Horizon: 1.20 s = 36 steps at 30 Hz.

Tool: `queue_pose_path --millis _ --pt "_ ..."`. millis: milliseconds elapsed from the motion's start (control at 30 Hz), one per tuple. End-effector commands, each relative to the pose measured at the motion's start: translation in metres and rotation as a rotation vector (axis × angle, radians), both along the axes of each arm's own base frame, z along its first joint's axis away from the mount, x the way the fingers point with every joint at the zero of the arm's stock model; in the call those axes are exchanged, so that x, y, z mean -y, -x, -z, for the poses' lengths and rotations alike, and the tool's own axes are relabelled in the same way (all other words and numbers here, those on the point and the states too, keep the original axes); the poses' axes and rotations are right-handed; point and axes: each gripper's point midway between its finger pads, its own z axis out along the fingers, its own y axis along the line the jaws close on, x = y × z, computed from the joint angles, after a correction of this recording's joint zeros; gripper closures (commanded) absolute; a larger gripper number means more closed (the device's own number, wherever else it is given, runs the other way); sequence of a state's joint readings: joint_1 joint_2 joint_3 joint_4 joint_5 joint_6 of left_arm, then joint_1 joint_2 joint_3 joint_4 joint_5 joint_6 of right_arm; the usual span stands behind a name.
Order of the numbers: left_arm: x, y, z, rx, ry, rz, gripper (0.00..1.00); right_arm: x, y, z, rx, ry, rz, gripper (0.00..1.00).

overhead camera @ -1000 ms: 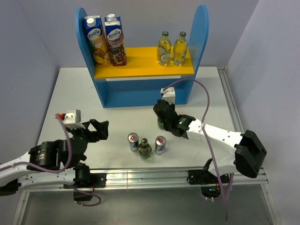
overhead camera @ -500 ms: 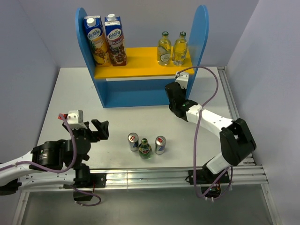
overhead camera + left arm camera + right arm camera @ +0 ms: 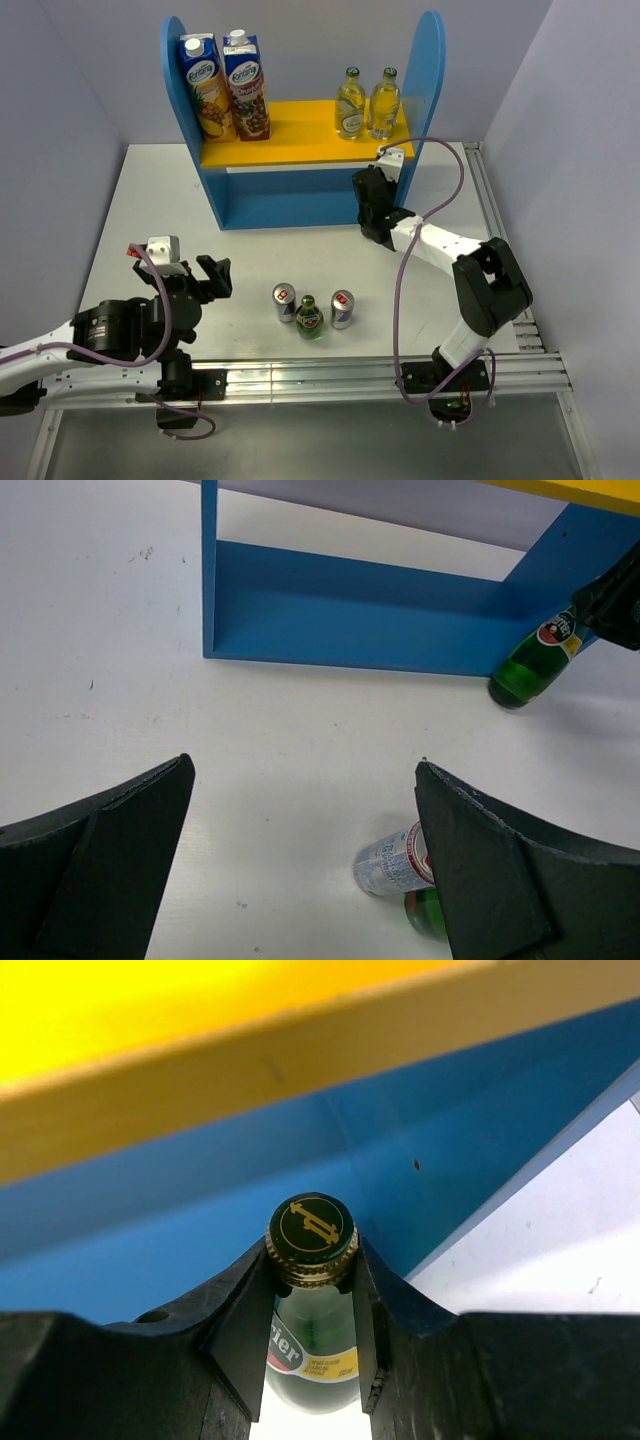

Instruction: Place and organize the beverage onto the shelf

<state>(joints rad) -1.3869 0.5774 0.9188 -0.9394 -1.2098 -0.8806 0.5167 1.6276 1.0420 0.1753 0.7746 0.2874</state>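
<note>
My right gripper (image 3: 372,207) is shut on the neck of a dark green bottle (image 3: 316,1356), just under its gold-printed cap (image 3: 311,1227). It holds the bottle tilted at the right end of the blue shelf (image 3: 300,196), below the yellow board (image 3: 300,142). The left wrist view shows that bottle (image 3: 530,666) against the shelf's base. Two yellowish bottles (image 3: 367,104) stand on the board. Two cans (image 3: 284,301) (image 3: 342,308) and another green bottle (image 3: 309,316) stand on the table near the front. My left gripper (image 3: 205,278) is open, left of them, with nothing in it.
Two tall juice cartons (image 3: 226,86) stand at the left end of the yellow board. The right arm's cable loops over the table at the right. A metal rail (image 3: 500,230) runs along the table's right edge.
The right gripper has carried the green bottle from the table's middle back and right to the shelf's lower right end. The left gripper has shifted slightly and stays open.
</note>
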Motion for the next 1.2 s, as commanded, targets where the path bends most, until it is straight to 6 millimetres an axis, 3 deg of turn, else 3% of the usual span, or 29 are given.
queue_pose_path --millis 0,167,400,667,1167 --pt "-0.001 -0.001 -0.010 0.017 0.022 -0.008 0.01 -0.002 -0.025 -0.094 0.309 -0.164 0.067 1.00" --pt "0.000 -0.001 -0.009 0.015 0.016 -0.009 0.01 0.001 -0.027 -0.108 0.340 -0.164 0.082 1.00" --pt "0.001 -0.001 -0.009 0.016 0.016 -0.004 0.01 -0.001 -0.040 -0.106 0.373 -0.139 0.095 1.00" --pt "0.003 -0.001 -0.009 0.016 0.013 0.005 0.01 -0.004 -0.066 -0.064 0.356 -0.054 0.136 1.00" --pt "0.005 0.000 -0.010 0.015 0.011 0.016 0.01 0.003 -0.068 -0.037 0.361 -0.046 0.201 1.00"
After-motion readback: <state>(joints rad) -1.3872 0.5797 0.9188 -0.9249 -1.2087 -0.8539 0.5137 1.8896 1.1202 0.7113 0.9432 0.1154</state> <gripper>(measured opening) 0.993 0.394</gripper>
